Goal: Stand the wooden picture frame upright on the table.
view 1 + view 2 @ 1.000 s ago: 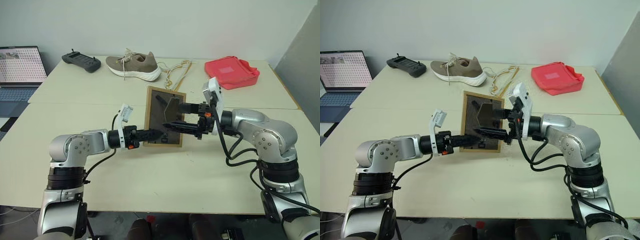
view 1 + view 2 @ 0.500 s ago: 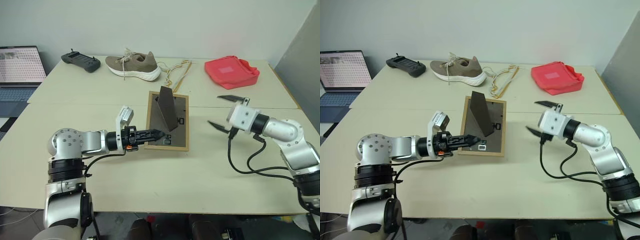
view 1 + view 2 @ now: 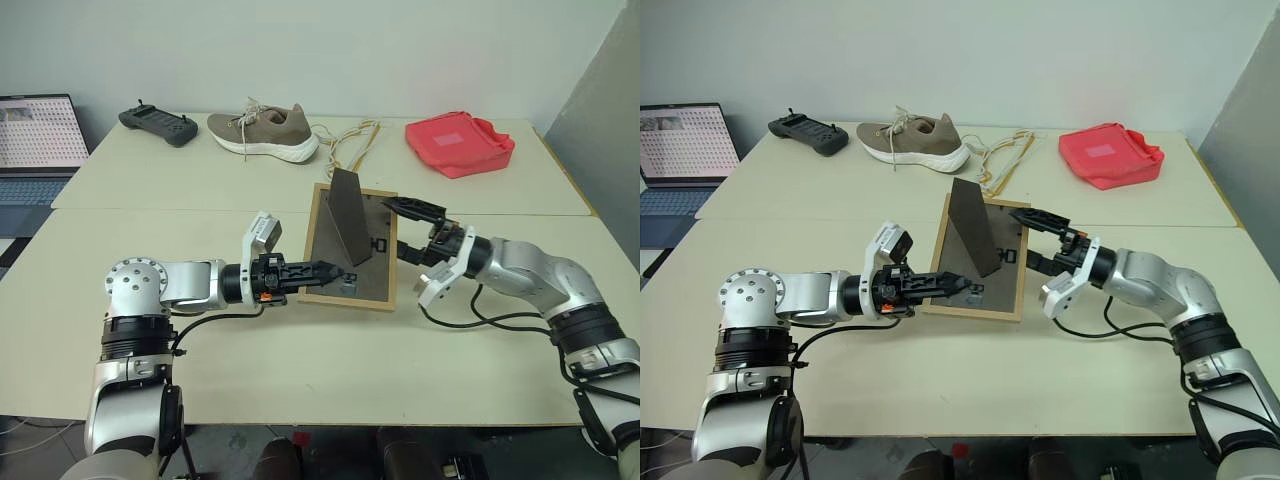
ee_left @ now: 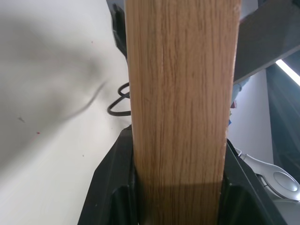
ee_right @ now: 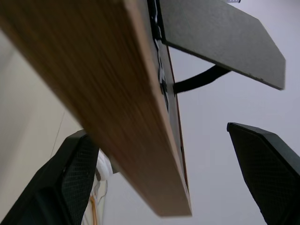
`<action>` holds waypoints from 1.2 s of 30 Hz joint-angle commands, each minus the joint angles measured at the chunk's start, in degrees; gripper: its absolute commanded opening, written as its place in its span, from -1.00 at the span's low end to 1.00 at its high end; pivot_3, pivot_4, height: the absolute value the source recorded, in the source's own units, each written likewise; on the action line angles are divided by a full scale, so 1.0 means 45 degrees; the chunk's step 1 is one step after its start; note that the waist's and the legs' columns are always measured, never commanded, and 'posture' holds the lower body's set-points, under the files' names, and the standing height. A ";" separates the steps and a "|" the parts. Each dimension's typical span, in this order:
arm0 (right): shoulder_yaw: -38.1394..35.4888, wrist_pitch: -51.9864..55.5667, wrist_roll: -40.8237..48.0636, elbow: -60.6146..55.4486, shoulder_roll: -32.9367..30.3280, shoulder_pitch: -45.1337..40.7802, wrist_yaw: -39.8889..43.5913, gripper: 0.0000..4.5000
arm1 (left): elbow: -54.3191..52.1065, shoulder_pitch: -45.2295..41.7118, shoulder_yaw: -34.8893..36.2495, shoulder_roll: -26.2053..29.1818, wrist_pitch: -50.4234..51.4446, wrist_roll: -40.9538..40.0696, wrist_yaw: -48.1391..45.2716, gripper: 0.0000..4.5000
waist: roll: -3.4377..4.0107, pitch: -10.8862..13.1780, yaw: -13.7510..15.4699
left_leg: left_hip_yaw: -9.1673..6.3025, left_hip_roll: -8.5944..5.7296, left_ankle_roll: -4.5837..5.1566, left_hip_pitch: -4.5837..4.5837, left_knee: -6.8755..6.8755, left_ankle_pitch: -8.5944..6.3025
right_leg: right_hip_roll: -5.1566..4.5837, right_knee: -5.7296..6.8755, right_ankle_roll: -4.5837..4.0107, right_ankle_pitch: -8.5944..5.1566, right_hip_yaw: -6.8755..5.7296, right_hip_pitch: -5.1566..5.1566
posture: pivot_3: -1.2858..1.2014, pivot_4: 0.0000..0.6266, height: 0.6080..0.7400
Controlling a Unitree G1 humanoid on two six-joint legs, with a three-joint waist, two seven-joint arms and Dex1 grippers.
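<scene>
The wooden picture frame (image 3: pixel 365 262) is tilted above the middle of the table (image 3: pixel 300 370), dark back toward me, with its stand (image 3: pixel 347 215) folded out. My left gripper (image 3: pixel 335 270) is shut on the frame's near left edge. In the left wrist view that light-wood edge (image 4: pixel 180 93) fills the gap between the two black fingers (image 4: pixel 110 187). My right gripper (image 3: pixel 392 226) is open at the frame's right edge, one finger over the back and one beneath. The right wrist view has the wooden edge (image 5: pixel 117 108) lying between the spread fingers (image 5: pixel 265 164), apart from them.
Along the table's far side lie a black controller (image 3: pixel 155 122), a tan shoe (image 3: pixel 263 130), a coiled pale cord (image 3: pixel 350 145) and a red pouch (image 3: pixel 460 143). A laptop (image 3: pixel 38 135) stands at the far left. A seam runs across the tabletop behind the frame.
The stand has swung out from the back. My right gripper let go, drew away to the right, then came back open to the frame's right edge. The left wrist rolled, tilting the frame.
</scene>
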 commanded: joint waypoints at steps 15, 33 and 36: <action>-0.0106 -0.1302 -0.0080 -0.0074 -0.0528 -0.0416 -0.1564 -0.02 | -0.1216 0.1294 -0.1275 0.0879 -0.1967 -0.4061 0.2009 -0.43 | 0.0000 0.0000 0.0042 | 0.0000 -0.0003 0.0001 0.0003 0.0001 0.0000 | -0.0007 0.0010 0.0000 0.0000 0.0003 0.0001 | 0.03 -0.52 1.00; 0.0052 -0.0712 0.3208 0.0725 -0.0986 0.0194 0.1266 -0.36 | -0.1018 -0.0343 -0.0318 0.1787 -0.4431 -0.1603 0.1633 0.60 | -0.0001 0.0000 0.0050 | -0.0004 -0.0007 0.0005 0.0000 0.0011 0.0001 | -0.0006 0.0011 -0.0002 0.0001 -0.0007 0.0007 | 0.03 -0.52 1.00; 0.0240 -0.0108 0.5471 0.1081 -0.0765 0.0444 0.2852 -0.36 | -0.1411 -0.0293 -0.0067 0.1961 -0.4469 -0.1274 0.1471 0.90 | -0.0001 -0.0001 0.0042 | 0.0003 -0.0007 0.0006 0.0001 0.0012 0.0000 | -0.0009 0.0004 -0.0002 0.0001 -0.0002 0.0015 | 0.03 -0.52 1.00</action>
